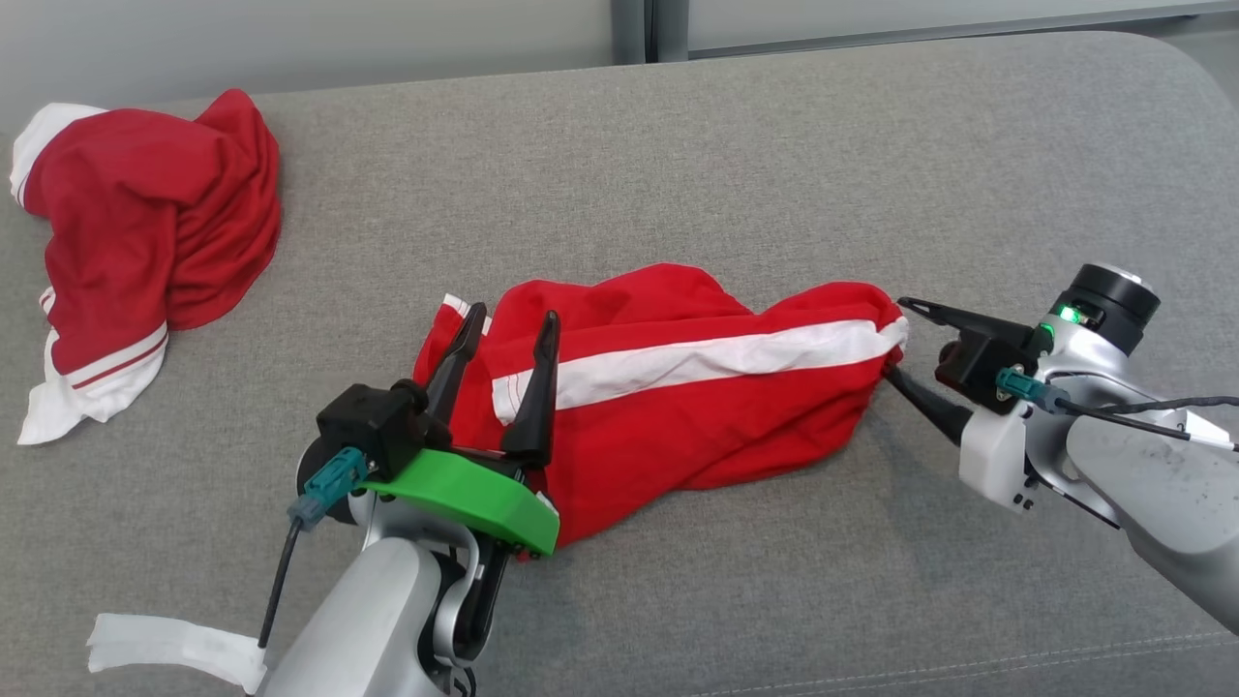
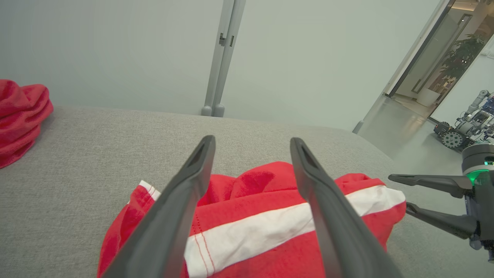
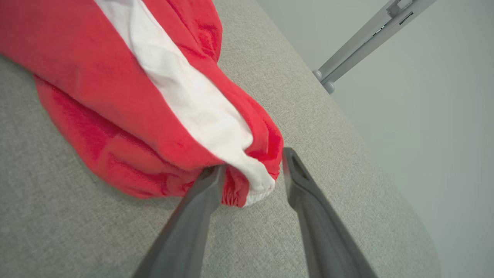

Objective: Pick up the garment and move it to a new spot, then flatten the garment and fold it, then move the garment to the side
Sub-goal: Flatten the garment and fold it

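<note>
A red garment (image 1: 678,387) with a broad white stripe lies crumpled lengthwise in the middle of the grey padded surface (image 1: 774,145). My left gripper (image 1: 514,315) hovers open over its left end, and in the left wrist view its fingers straddle the garment (image 2: 251,231) from above. At the right end my right gripper (image 1: 895,337) is open. The gathered elastic end of the garment (image 3: 135,96) sits between the right gripper's (image 3: 252,160) fingertips, touching the left finger. The left wrist view shows the right gripper (image 2: 398,192) beside the cloth.
A second red and white garment (image 1: 145,242) is heaped at the far left of the surface. A white strip (image 1: 165,649) lies by my left arm at the front edge. Behind are a pale wall and a door post (image 2: 222,58); another robot (image 2: 463,131) stands to the right of the doorway.
</note>
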Available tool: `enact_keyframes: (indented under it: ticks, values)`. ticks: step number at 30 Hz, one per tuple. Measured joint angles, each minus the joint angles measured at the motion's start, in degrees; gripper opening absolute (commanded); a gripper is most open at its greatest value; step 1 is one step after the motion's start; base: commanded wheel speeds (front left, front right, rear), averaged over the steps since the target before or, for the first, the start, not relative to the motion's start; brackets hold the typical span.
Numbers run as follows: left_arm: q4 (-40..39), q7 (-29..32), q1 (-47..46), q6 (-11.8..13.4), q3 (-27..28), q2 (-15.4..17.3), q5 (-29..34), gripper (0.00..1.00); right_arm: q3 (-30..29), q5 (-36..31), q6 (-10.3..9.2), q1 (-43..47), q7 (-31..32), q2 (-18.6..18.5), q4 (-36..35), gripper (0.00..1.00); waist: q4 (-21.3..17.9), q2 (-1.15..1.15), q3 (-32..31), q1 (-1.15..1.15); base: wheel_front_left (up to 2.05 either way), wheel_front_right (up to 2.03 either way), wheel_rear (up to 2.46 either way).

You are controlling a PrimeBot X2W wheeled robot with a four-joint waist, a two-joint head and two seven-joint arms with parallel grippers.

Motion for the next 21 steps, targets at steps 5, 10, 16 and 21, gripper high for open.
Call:
enact_keyframes:
  ticks: [5, 10, 16, 21]
  values:
    - [0.3, 0.0, 0.9, -0.5, -0.3, 0.0, 0.0, 1.00, -0.7, 0.3, -0.86, 1.8, 0.0, 0.5, 0.2, 1.00, -0.4, 0.00, -0.3, 0.00, 0.00, 0.00, 0.00]
    - [1.5, 0.9, 2.8, -0.7, -0.8, 0.3, -0.6, 1.00, -3.7, 1.8, -2.79, 3.6, 0.0, 0.1, -0.5, 1.00, -1.1, 0.00, -1.0, 0.00, 0.00, 0.00, 0.00]
    - [2.3, 2.6, 4.7, -0.7, -0.4, 0.5, -1.5, 1.00, -8.7, 4.6, -6.43, 6.6, 0.0, -0.3, -4.1, 1.00, -2.3, 0.00, -2.0, 0.00, 0.00, 0.00, 0.00]
    - [3.6, 4.4, 6.5, -0.6, 0.2, 0.9, -2.8, 1.00, -14.4, 8.3, -9.44, 10.1, 0.0, -0.1, -7.0, 1.00, -3.4, 0.00, -2.8, 0.00, 0.00, 0.00, 0.00]
